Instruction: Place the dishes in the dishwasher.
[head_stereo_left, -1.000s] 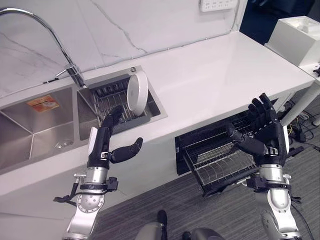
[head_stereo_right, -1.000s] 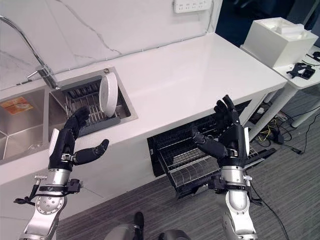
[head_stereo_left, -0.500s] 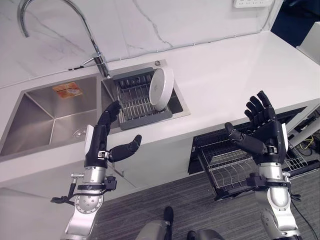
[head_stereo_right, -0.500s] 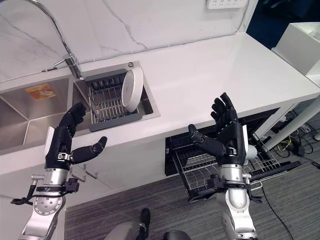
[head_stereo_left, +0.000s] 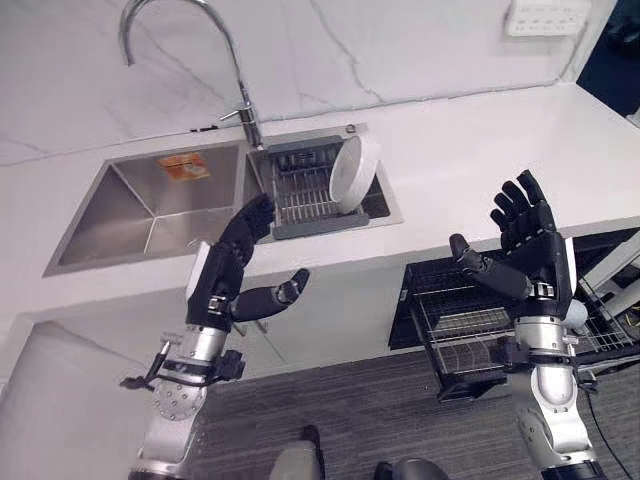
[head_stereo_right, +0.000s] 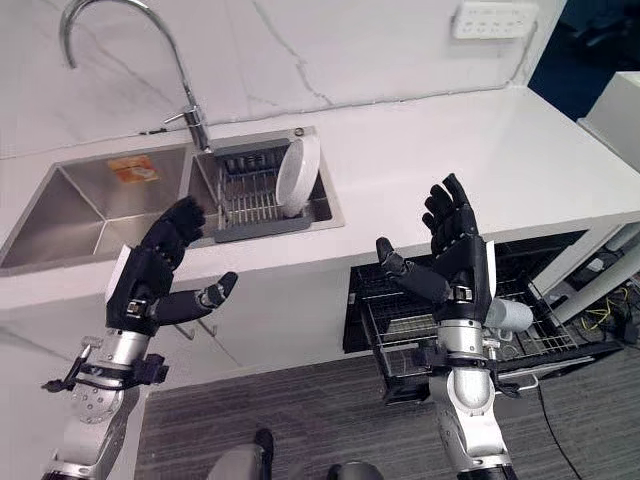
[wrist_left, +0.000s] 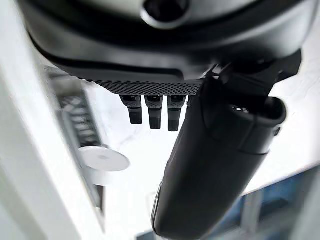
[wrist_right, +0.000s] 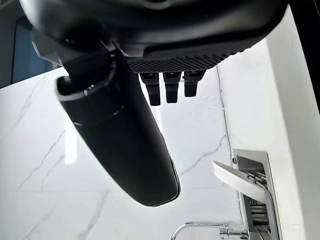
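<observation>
While both hands hung in the air before the counter, the scene read as follows.

Left hand: the dark, jointed left hand (head_stereo_left: 232, 268) was raised in front of the counter's front edge, below the sink; fingers straight, thumb spread to the side, holding nothing.

Right hand: the dark right hand (head_stereo_left: 523, 247) stood upright above the pulled-out rack, palm facing inward, fingers fanned and straight, thumb out; it was empty.

Dish: a round, smooth white plate (head_stereo_left: 354, 174) stood on edge, leaning slightly, at the right end of a grey wire drying rack (head_stereo_left: 303, 192) with thin metal bars.

Drying rack: it sat sunk in the small right-hand basin, at the back of the counter, just beside the tap's base.

Sink: a rectangular brushed stainless-steel sink (head_stereo_left: 130, 212) lay left of the rack, with an orange sticker (head_stereo_left: 184, 167) on its back wall.

Tap: a tall, curved chrome tap (head_stereo_left: 226, 50) rose between the two basins.

Counter: a smooth white worktop (head_stereo_left: 470, 150) met a white, grey-veined marble-look wall (head_stereo_right: 350, 40).

Dishwasher: a black wire dishwasher rack (head_stereo_left: 462, 325) stuck out from under the counter's front edge, at the right.

Floor: grey, ribbed carpet (head_stereo_right: 300, 410).
</observation>
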